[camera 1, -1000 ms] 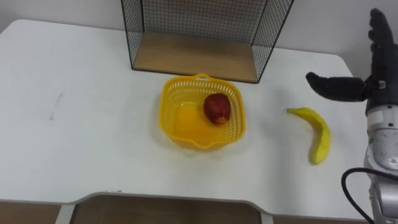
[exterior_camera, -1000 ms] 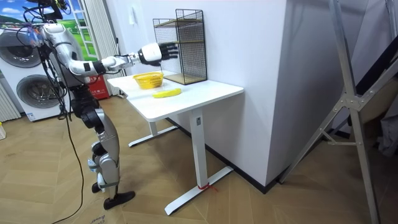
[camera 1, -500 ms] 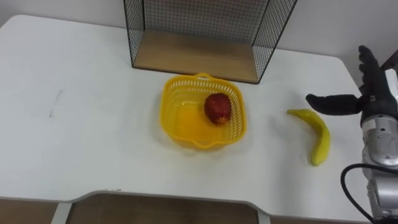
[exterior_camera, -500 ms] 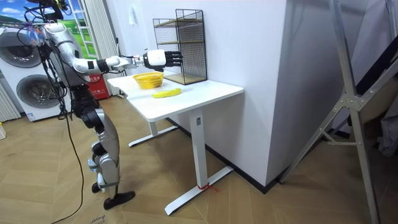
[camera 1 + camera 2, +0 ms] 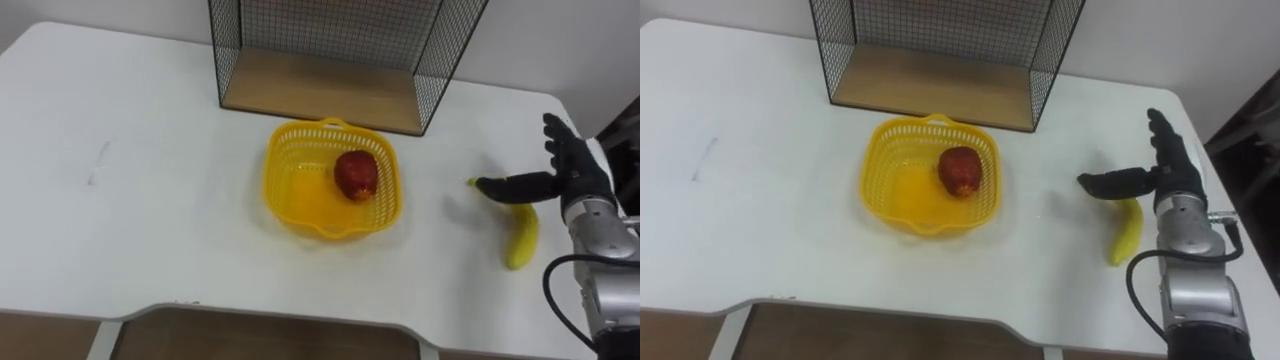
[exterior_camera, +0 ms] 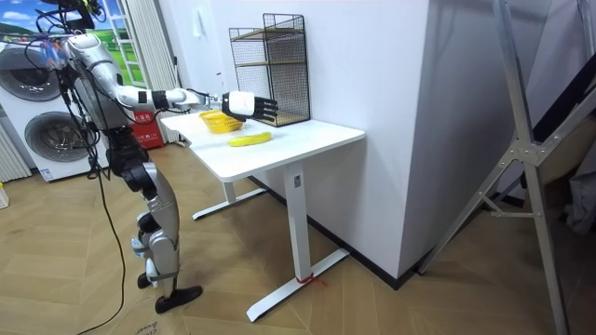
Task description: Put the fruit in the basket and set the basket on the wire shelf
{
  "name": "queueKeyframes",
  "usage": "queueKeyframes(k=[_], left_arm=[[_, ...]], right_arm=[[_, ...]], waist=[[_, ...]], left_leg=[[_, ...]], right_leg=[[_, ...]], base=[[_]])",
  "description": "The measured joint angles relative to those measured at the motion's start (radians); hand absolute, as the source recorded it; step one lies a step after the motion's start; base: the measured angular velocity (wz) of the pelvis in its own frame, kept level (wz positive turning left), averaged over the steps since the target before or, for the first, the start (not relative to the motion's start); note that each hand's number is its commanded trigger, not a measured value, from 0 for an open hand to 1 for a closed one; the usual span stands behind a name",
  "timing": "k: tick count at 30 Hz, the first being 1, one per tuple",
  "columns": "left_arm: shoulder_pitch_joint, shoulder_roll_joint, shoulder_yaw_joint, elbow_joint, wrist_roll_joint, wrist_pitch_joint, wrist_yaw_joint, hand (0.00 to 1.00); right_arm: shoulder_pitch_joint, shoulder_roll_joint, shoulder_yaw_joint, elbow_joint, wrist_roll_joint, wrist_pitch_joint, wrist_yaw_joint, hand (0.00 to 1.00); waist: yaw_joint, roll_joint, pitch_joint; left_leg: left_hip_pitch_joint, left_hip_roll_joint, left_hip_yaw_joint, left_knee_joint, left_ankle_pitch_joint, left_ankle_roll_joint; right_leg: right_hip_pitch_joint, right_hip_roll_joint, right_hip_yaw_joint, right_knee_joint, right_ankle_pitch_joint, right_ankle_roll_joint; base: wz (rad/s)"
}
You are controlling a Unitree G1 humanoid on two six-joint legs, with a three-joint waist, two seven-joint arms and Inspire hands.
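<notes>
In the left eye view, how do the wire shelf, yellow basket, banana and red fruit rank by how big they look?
1. wire shelf, though cut off at the picture's top.
2. yellow basket.
3. banana, longer but slimmer than the red fruit, so this pair is close.
4. red fruit, lying in the basket.

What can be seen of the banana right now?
The banana is yellow, curved and unpeeled, with a thin stem tip at its far end. It lies flat on the white table, right of the yellow basket and clear of it. The open right hand hangs over its far end, thumb stretched across the tip; whether it touches the fruit cannot be told.
</notes>
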Motion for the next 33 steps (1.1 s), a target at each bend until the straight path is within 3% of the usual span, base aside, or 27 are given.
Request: queueKeyframes(k=[6,10,15,22,33], left_arm=[[0.029,0.000,0.017,-0.056,0.000,0.006,-0.017,0.00],[0.026,0.001,0.022,-0.056,-0.002,0.006,-0.019,0.00],[0.032,0.019,0.022,-0.056,-0.006,0.012,-0.021,0.00],[0.036,0.020,0.026,-0.055,-0.005,0.009,-0.021,0.00],[0.013,0.033,0.033,-0.025,0.000,0.010,-0.018,0.00]], right_arm=[[-0.004,-0.016,0.014,0.122,-0.022,0.016,0.056,0.00],[-0.031,-0.040,0.014,0.189,-0.017,0.014,0.073,0.00],[-0.032,-0.041,0.014,0.258,-0.019,0.005,0.073,0.00],[-0.032,-0.043,0.013,0.285,-0.077,-0.030,0.092,0.00],[-0.032,-0.054,0.008,0.313,-0.222,-0.054,0.170,0.00]], waist=[[0.003,0.002,0.0020],[0.002,-0.007,0.0020],[0.005,-0.025,-0.0008],[0.002,-0.014,0.0024],[0.004,-0.013,-0.0039]], left_leg=[[0.003,-0.003,-0.005,0.000,0.003,0.001],[0.005,-0.016,-0.019,0.000,0.012,0.006],[0.005,-0.017,-0.032,0.005,0.012,0.007],[0.020,-0.017,-0.034,0.006,0.012,0.007],[0.025,-0.017,-0.034,0.000,0.012,0.007]], right_leg=[[0.006,-0.004,-0.007,-0.001,-0.001,0.000],[0.010,-0.015,-0.019,-0.001,-0.005,0.003],[0.025,-0.015,-0.031,-0.017,-0.005,0.005],[0.042,-0.015,-0.034,-0.016,-0.004,0.005],[0.048,-0.015,-0.034,-0.018,-0.005,0.006]], base=[[0.02],[0.13],[0.10],[0.00],[0.00]])
